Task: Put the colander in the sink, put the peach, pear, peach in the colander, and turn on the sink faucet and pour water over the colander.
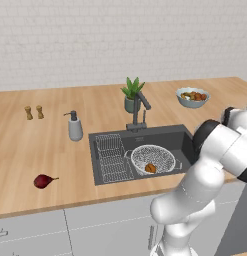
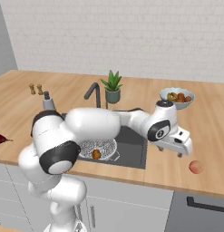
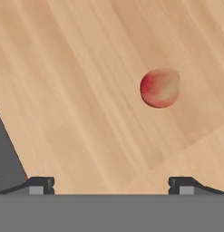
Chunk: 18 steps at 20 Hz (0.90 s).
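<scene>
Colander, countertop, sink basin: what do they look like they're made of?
Colander: likely fine metal mesh, pale grey-white, speckled perforated walls. Countertop: wood, matte, visible plank grain; a peach rests on it. Sink: dark grey, matte; composite or coated metal, can't tell which.

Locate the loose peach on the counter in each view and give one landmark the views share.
Left base view: not in it.
Right base view: peach lower right, on the counter right of the sink, just beyond the claw.
Hand view: upper right, on bare wood.
Shared landmark: the sink's dark edge.
</scene>
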Available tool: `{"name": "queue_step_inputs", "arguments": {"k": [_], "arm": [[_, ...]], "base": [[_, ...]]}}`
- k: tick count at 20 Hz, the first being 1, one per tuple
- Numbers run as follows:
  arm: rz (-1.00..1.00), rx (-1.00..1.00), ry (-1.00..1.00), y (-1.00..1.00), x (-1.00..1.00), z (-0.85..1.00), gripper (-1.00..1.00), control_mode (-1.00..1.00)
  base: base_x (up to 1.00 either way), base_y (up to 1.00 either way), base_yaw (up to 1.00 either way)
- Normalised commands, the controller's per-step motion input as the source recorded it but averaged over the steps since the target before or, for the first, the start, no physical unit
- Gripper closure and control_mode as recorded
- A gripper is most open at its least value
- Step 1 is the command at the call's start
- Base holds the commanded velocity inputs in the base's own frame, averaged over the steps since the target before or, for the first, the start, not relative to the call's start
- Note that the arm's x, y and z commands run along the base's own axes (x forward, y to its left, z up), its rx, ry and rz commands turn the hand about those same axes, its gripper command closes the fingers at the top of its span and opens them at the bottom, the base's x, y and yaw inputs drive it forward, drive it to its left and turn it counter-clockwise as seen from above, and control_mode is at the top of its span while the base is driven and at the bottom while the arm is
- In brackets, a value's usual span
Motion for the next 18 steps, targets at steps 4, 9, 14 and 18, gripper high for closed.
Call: {"name": "queue_step_inputs", "arguments": {"k": [4, 9, 14, 18], "arm": [[-0.18, -0.05, 0.00, -0.42, 0.00, -0.16, -1.00, -1.00], [-0.18, -0.01, 0.01, -0.52, 0.02, -0.06, -1.00, -1.00], [-0.09, 0.00, 0.02, -0.50, 0.04, -0.17, -1.00, -1.00], [-0.01, 0.00, 0.06, -0.21, 0.19, -0.31, -1.00, -1.00]], "base": [[0.00, 0.00, 0.00], [0.00, 0.00, 0.00], [0.00, 0.00, 0.00], [0.00, 0.00, 0.00]]}}
